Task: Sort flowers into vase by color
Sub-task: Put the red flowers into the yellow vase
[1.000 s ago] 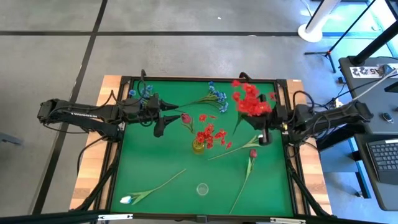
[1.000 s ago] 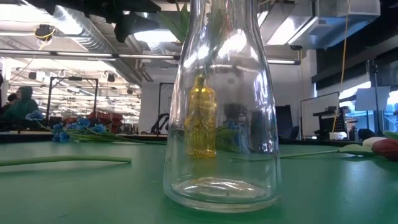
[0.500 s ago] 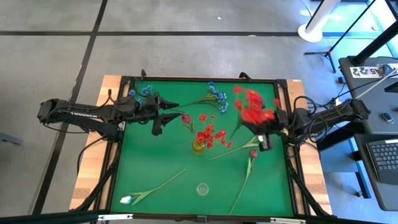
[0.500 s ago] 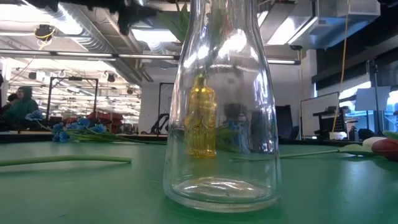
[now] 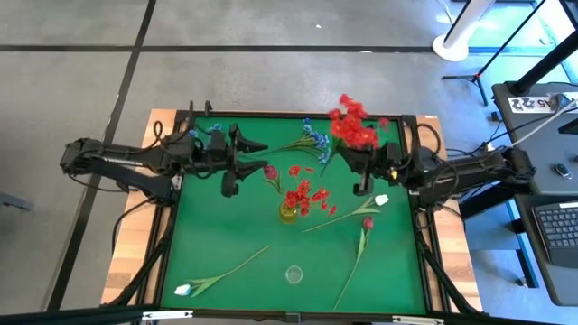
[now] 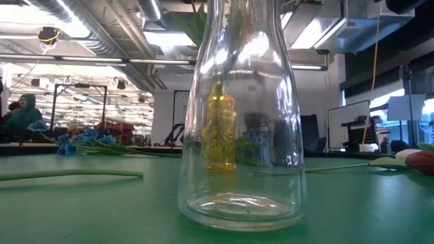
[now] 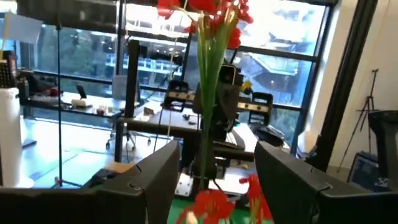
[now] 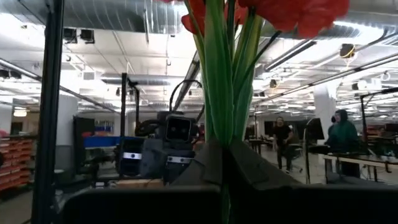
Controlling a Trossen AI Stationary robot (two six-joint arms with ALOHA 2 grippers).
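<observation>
My right gripper (image 5: 361, 183) is over the table's right-middle, shut on a red-blossom spray (image 5: 351, 127) that stands upright above it. In the left wrist view the same spray (image 7: 210, 25) rises from that gripper. My left gripper (image 5: 232, 181) hovers open over the left-middle, facing the spray, beside a pink tulip (image 5: 270, 171). A yellow vase (image 5: 288, 213) at the centre holds red blossoms (image 5: 303, 194). A clear glass vase (image 5: 293, 273) stands near the near edge. Blue sprays (image 5: 315, 138) lie flat by the far edge. My right gripper pinches the spray's bundled green stems (image 8: 221, 118) between its two fingers (image 8: 196, 167), low on the stems. The fingers come in level from the table's right, lying across the stems. The spray stands upright, its red blossoms (image 8: 292, 12) above the fingers.
A pink tulip (image 5: 367, 222), a white bud (image 5: 381, 199) and a long stem lie on the right half. A white tulip (image 5: 184, 290) lies at the near-left corner, more blue blossoms (image 5: 206, 134) at the far left. A black frame (image 5: 177, 162) borders the green mat.
My right gripper has moved toward the table's left and far edge, staying shut on the red spray. The spray has swung with it: its blossoms now sit nearer the far edge, and it stands upright.
</observation>
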